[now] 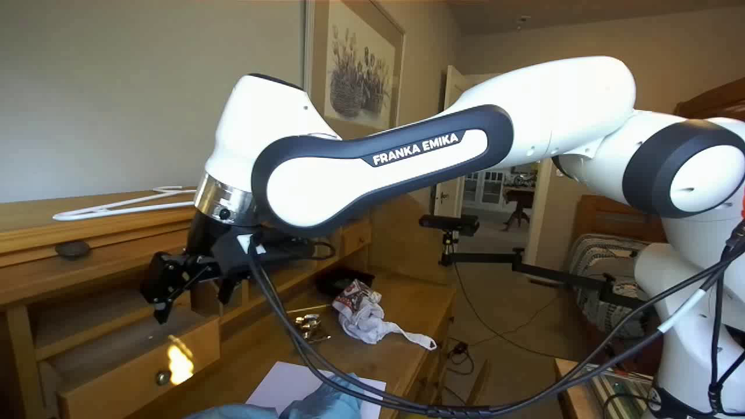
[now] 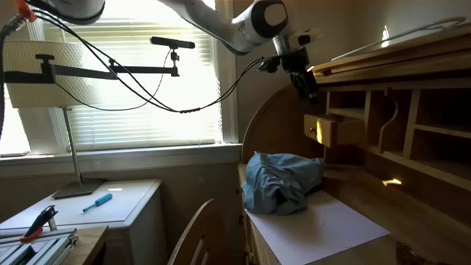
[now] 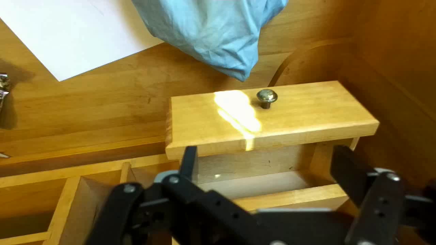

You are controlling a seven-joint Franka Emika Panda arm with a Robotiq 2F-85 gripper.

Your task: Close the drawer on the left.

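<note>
The light wood drawer [image 1: 125, 372] is pulled out of the desk's upper hutch in both exterior views [image 2: 340, 133]. Its front has one round metal knob [image 3: 267, 96] and a bright patch of sunlight. The wrist view looks down into the drawer [image 3: 313, 110], with its front panel at the far side and its bare interior visible. My gripper [image 1: 194, 305] is open and holds nothing. It hovers above the drawer, apart from it in both exterior views [image 2: 311, 98]. In the wrist view the two fingers [image 3: 265, 153] stand wide apart over the drawer's opening, behind the front panel.
Cubbyholes [image 2: 441, 127] adjoin the drawer. The desk's curved side wall [image 2: 283, 121] stands close to it. A blue cloth [image 2: 283, 180] and white paper [image 2: 320, 232] lie on the desktop below. A white bag [image 1: 364, 320] and metal pieces [image 1: 311, 327] lie further along. A white hanger [image 1: 122, 209] rests on top.
</note>
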